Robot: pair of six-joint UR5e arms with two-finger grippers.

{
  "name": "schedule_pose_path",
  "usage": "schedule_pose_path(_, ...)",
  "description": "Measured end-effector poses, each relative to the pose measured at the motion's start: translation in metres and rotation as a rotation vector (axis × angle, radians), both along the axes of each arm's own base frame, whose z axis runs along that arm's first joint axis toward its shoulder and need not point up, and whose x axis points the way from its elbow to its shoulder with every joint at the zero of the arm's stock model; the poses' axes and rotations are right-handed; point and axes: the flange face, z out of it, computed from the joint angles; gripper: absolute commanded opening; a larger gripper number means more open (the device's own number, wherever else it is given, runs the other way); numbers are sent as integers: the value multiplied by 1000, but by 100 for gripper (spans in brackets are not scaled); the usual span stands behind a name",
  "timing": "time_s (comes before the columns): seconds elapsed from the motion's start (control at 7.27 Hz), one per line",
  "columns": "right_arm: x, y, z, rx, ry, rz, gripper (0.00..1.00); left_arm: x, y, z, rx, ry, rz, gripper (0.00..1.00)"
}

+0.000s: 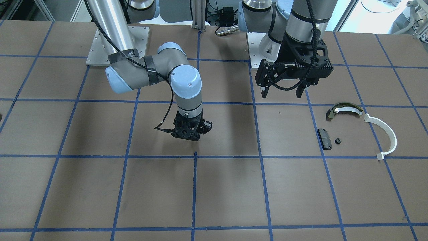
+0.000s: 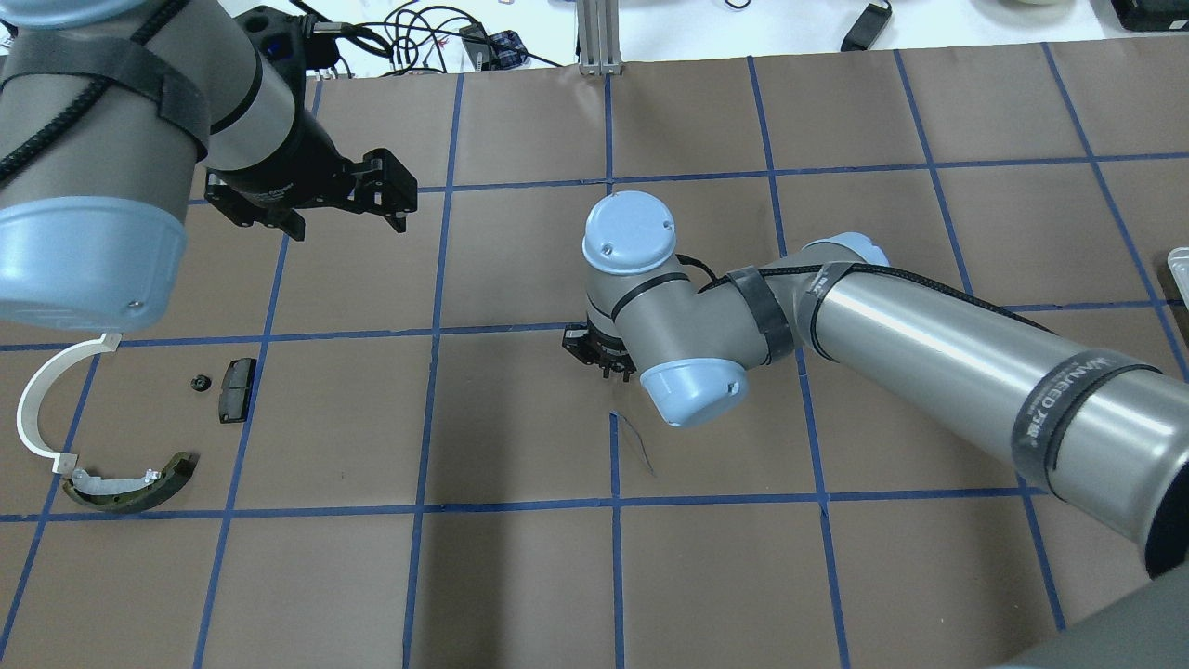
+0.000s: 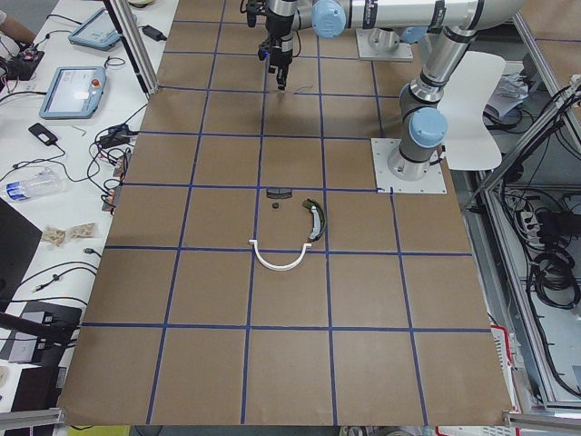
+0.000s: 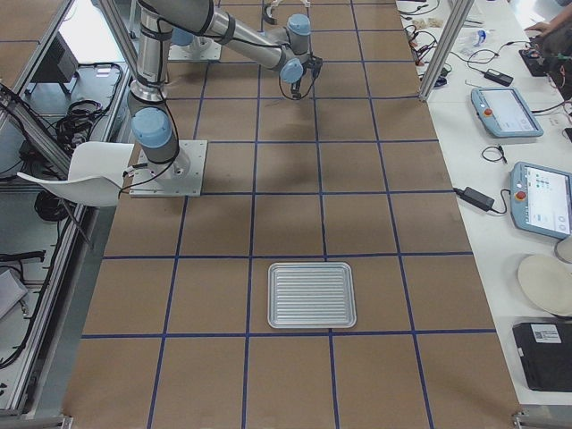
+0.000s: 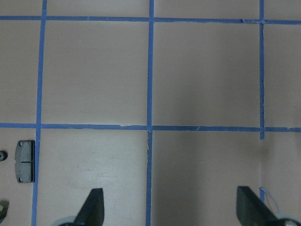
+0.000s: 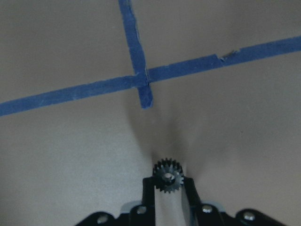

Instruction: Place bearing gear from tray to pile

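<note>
Right gripper points straight down over the middle of the table, about level between the robot's edge and the operators' edge; fingers clamped on the bearing gear, a small black toothed wheel with a pale hub, pinched at the very tips. The gear hangs near a crossing of blue tape lines; height above the paper cannot be told.

Tray, ribbed metal, lies flat toward the table's end on the robot's right, well apart from both grippers.

Pile lies toward the end on the robot's left, well apart from the held gear; four pieces, loosely spread:
- flat black pad, nearest the table's middle;
- small black toothed part just beside the pad, not touching it;
- olive curved shoe with a white inner strip, on the side toward the robot's edge;
- thin white half-ring, outermost toward the left end; one tip lies close by the shoe's end; contact cannot be told.

Left gripper hangs above the table between the pile and the right gripper, fingers wide apart, nothing between them; its wrist view shows both fingertips over bare paper, the pad at the frame's lower left.
</note>
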Motion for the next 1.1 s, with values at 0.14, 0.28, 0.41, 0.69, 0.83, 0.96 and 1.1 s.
schedule_pose_path(0.14,2,1,-4,2,3,-8,89,-1,-2,-3,5,2,3,100)
schedule_pose_path(0.28,3,2,-5,3,9,-11,100,-1,-3,-5,10,3,5,100)
schedule_pose_path(0.41,2,1,-5,1,13,-13,100,-2,-3,-9,17,5,12,100)
schedule_pose_path(0.69,-4,-5,7,-26,25,-4,100,-8,-2,-24,25,19,57,100)
schedule_pose_path(0.83,-20,-13,22,-52,37,4,100,-22,0,-38,15,27,62,100)
schedule_pose_path(0.96,-46,-25,40,-68,42,-6,100,-44,3,-56,6,38,75,100)
schedule_pose_path(1.1,-83,-36,63,-66,44,-28,100,-72,5,-81,-3,54,100,100)
